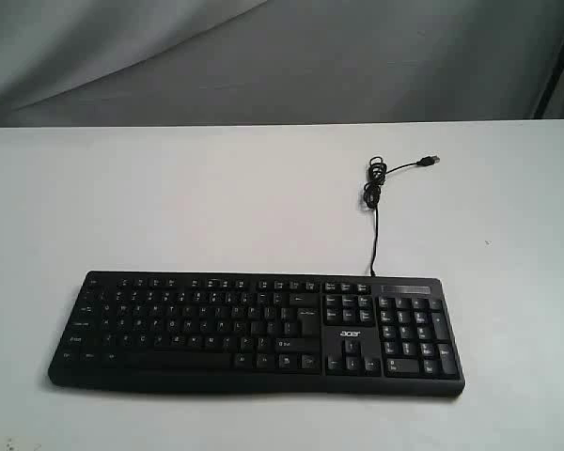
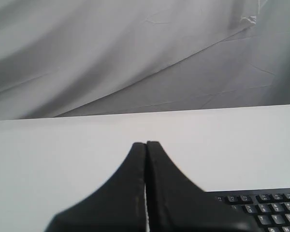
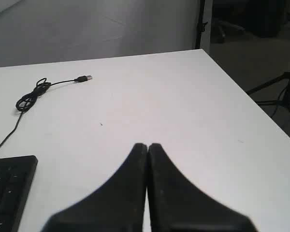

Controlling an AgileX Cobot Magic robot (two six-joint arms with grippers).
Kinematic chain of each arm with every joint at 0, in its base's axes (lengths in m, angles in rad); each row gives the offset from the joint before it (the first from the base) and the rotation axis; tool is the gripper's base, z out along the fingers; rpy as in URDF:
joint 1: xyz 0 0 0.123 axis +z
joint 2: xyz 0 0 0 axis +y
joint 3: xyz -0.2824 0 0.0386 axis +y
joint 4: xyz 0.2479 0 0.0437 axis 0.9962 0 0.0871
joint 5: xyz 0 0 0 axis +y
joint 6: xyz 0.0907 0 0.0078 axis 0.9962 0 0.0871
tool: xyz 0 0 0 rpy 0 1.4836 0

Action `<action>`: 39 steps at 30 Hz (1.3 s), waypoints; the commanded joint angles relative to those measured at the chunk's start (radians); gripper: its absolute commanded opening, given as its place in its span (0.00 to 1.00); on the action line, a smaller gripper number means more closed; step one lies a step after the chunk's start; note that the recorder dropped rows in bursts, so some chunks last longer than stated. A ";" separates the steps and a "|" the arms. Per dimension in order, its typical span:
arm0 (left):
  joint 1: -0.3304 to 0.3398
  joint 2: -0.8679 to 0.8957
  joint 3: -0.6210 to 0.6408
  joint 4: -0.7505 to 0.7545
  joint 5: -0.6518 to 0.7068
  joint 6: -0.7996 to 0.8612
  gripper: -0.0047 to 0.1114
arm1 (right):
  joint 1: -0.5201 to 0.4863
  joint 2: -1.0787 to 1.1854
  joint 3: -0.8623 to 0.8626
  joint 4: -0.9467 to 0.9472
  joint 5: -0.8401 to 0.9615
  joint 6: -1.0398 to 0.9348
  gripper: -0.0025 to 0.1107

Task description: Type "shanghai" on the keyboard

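Observation:
The wide black keyboard [image 1: 254, 329] with white legends and an "acer" logo lies flat near the front of the white table [image 1: 216, 197]. Its thin black cable [image 1: 374, 188] runs back to a loose coil with a USB plug. Neither arm shows in the exterior view. In the left wrist view my left gripper [image 2: 146, 143] is shut and empty above bare table, with a corner of the keyboard [image 2: 268, 208] beside it. In the right wrist view my right gripper [image 3: 147, 145] is shut and empty, with the keyboard's end [image 3: 9, 188] and the cable [image 3: 31, 94] off to one side.
Grey cloth [image 1: 282, 56] hangs behind the table's far edge. In the right wrist view the table's side edge [image 3: 246, 94] drops to a dark floor with a stand's legs [image 3: 280, 94].

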 commanded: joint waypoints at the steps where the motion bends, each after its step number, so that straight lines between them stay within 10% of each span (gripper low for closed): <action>1: -0.006 -0.002 0.002 -0.002 -0.005 -0.003 0.04 | -0.008 -0.005 0.003 -0.012 0.000 0.000 0.02; 14: -0.006 -0.002 0.002 -0.002 -0.005 -0.003 0.04 | -0.008 -0.005 0.003 -0.034 -0.014 -0.006 0.02; 28: -0.006 -0.002 0.002 -0.002 -0.005 -0.003 0.04 | -0.008 -0.005 0.003 -0.004 -0.624 0.044 0.02; 33: -0.006 -0.002 0.002 -0.002 -0.005 -0.003 0.04 | -0.006 -0.005 0.003 -0.021 -0.976 0.457 0.02; 39: -0.006 -0.002 0.002 -0.002 -0.005 -0.003 0.04 | -0.006 0.362 -0.423 -0.540 -0.720 0.865 0.02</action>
